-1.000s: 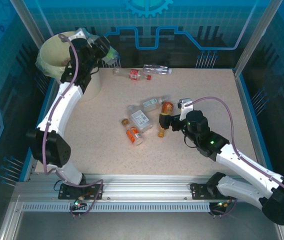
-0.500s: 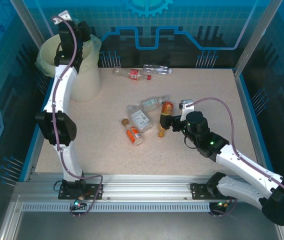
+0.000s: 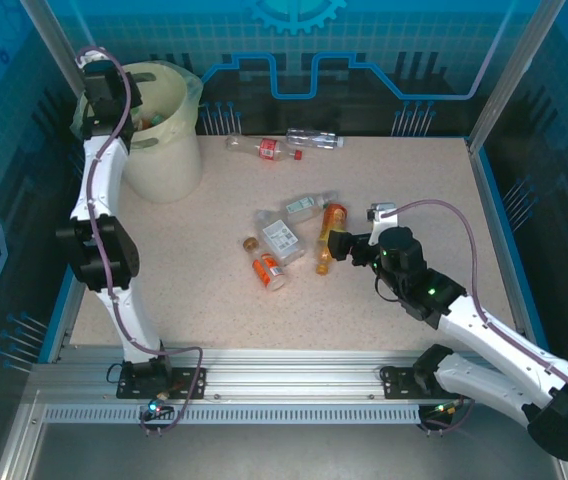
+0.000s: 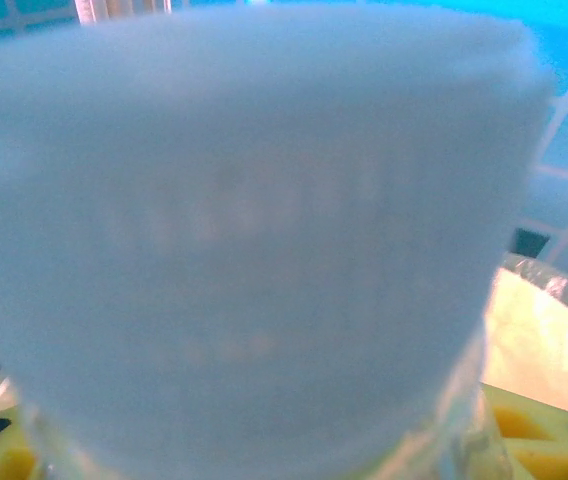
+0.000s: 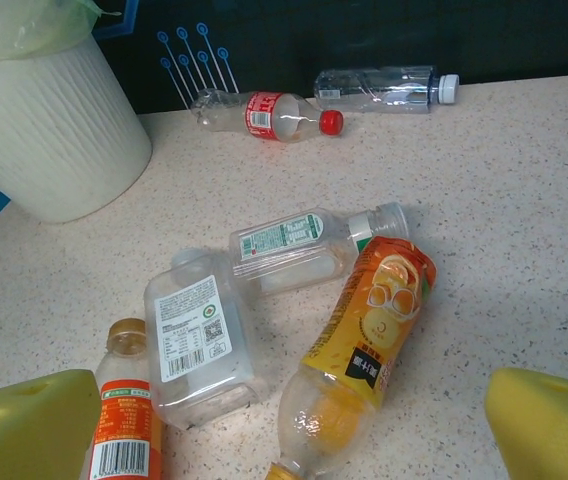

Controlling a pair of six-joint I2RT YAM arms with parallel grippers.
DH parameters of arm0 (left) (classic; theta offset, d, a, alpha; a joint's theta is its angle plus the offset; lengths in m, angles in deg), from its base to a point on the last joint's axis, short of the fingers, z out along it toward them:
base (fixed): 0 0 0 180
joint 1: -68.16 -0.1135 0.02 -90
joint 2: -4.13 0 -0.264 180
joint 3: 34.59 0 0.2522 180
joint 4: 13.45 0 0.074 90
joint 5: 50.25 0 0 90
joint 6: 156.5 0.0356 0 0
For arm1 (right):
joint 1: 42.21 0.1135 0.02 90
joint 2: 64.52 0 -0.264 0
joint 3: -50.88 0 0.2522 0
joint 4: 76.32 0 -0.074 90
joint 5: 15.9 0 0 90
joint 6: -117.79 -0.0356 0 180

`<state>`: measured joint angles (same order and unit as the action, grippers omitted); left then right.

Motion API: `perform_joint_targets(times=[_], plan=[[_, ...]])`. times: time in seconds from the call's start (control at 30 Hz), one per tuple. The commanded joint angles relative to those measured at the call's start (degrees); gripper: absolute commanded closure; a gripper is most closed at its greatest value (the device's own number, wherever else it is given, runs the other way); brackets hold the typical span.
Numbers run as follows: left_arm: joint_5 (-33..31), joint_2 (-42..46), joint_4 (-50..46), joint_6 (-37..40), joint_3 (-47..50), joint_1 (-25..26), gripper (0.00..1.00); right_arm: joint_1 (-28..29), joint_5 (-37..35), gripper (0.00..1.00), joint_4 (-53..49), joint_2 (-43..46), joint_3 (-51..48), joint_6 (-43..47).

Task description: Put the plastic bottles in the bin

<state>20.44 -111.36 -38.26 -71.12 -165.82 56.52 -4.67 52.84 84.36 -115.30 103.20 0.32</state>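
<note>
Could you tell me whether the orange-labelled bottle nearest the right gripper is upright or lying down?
Lying down: the orange-labelled bottle rests lengthwise on the table, its label facing up.

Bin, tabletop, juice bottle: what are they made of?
Bin: likely matte cream plastic, ribbed moulded wall. Tabletop: speckled beige, matte; laminate or stone composite, can't tell which. Juice bottle: clear glossy plastic, see-through below a printed orange sleeve.
</note>
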Motion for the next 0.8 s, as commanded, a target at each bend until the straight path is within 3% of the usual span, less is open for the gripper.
perform_joint_targets(times=[0.0,0.27,0.43,0.77], plan=[[-0.8,1.51,2.06,3.22,0.71,-0.82,0.48,-0.65,-1.37,0.0,-1.21,1.38,-0.48,-1.26],[-1.99,-0.09,0.83,5.77,0.05,-1.54,0.36,-0.81,-2.6,0.0,-3.55,3.61,-0.92,-1.45],[-5.49,0.31,0.48,4.35,-0.78,-1.54,0.2,-0.98,-3.34,0.0,-3.51,4.95,-1.9,-2.04],[-3.76,3.97,-7.23,-5.98,-5.34,-0.22,0.05,-2.94,-2.92,0.0,-3.82,2.48,-2.22,-5.91]])
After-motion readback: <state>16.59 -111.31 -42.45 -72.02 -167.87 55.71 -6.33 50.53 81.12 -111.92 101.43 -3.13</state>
